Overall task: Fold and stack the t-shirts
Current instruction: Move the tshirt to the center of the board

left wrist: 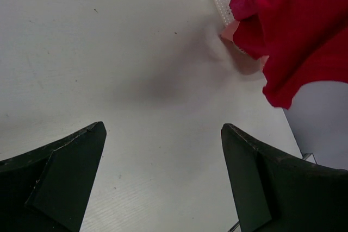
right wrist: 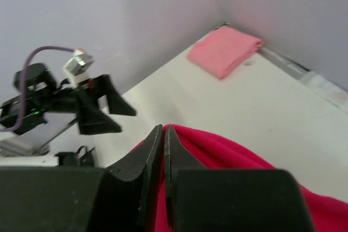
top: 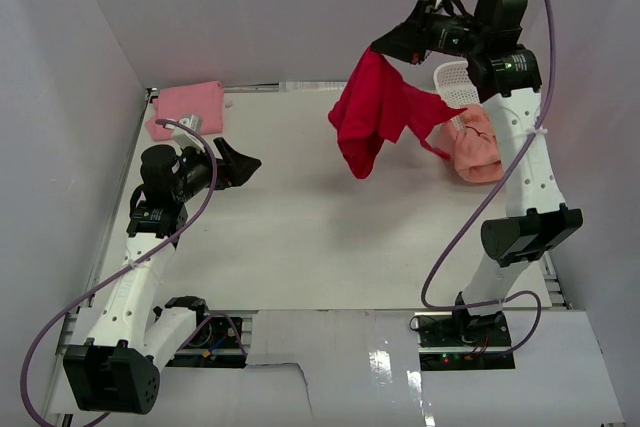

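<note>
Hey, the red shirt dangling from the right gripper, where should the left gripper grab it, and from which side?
Probably the low hanging edge of the red shirt, approached from its left across the table. It hangs bunched from the right gripper, pinched at the top, so that bottom edge dangles free, nearest the open left gripper.

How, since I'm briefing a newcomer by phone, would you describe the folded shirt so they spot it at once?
Start at the white table, then go to its far-left corner. There the light pink shirt lies as a flat folded rectangle; the red shirt hangs from the right gripper and the peach shirt lies crumpled by the basket.
</note>
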`<state>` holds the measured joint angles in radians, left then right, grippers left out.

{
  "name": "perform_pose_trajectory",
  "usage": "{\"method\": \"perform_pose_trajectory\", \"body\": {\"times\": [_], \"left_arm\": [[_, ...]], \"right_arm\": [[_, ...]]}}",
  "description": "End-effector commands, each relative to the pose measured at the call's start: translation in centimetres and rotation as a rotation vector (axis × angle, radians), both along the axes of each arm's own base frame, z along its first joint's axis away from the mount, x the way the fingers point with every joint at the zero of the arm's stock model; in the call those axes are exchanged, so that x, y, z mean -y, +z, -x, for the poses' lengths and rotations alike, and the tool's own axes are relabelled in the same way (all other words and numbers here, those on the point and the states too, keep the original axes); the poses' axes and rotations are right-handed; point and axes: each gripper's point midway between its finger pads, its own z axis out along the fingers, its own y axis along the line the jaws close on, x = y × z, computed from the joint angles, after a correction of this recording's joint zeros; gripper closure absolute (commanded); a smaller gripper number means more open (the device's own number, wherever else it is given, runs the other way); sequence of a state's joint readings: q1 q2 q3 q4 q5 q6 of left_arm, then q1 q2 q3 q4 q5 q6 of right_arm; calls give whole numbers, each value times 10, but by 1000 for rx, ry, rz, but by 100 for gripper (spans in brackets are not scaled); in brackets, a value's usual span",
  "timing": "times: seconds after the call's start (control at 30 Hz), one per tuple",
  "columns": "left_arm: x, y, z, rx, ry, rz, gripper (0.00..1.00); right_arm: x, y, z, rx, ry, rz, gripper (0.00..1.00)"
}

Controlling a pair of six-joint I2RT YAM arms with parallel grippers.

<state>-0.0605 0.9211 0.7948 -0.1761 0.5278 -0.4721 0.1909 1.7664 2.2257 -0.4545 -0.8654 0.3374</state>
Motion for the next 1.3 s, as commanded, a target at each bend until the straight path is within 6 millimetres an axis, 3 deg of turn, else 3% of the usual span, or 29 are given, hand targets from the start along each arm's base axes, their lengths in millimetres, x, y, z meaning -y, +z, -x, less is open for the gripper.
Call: {"method": "perform_pose_trajectory", "body": {"times": [0.0,0.07,0.13,0.27,0.33,0.37,0.5,0.53,0.63,0.67,0.73,0.77,0.9,0.97,1.03,1.07,1.1,1.27], "left_arm": [[0,9,2,33,-6,1,2],[-1,11,3,38,-3,0,2],[-1,11,3,41,-2,0,2],[-1,11,3,41,-2,0,2],[-1,12,3,41,0,0,2],[-2,12,3,42,1,-2,2],[-2,11,3,41,5,-4,2],[-2,12,3,43,7,-3,2],[-2,12,3,43,3,-2,2],[-1,11,4,39,0,-2,2],[-2,11,3,38,1,-2,2],[-1,10,3,35,0,-2,2],[-2,10,2,36,1,-3,2],[-2,11,2,37,3,-2,2],[-2,10,3,38,5,-4,2],[-2,10,3,36,5,-4,2],[-3,11,2,39,8,-5,2],[-1,9,1,29,-3,2,2]], "right_arm": [[-26,8,47,-23,191,-17,92],[-38,5,63,-28,240,-12,92],[-47,-15,63,-63,231,11,92],[-54,-71,41,-210,205,61,92],[-54,-107,22,-306,131,126,92],[-49,-125,7,-336,41,172,92],[-24,-196,-18,-471,-170,340,92],[-9,-222,-31,-498,-275,406,92],[15,-251,-57,-503,-443,508,92],[20,-242,-68,-477,-475,497,92],[21,-244,-86,-464,-511,500,92],[20,-221,-97,-413,-528,465,92],[26,-211,-126,-339,-626,442,92],[30,-200,-120,-301,-658,423,90],[24,-200,-101,-219,-625,383,72],[15,-205,-89,-197,-602,384,29],[15,-214,-74,-175,-589,413,2],[-18,-254,-14,-136,-440,617,6]]}}
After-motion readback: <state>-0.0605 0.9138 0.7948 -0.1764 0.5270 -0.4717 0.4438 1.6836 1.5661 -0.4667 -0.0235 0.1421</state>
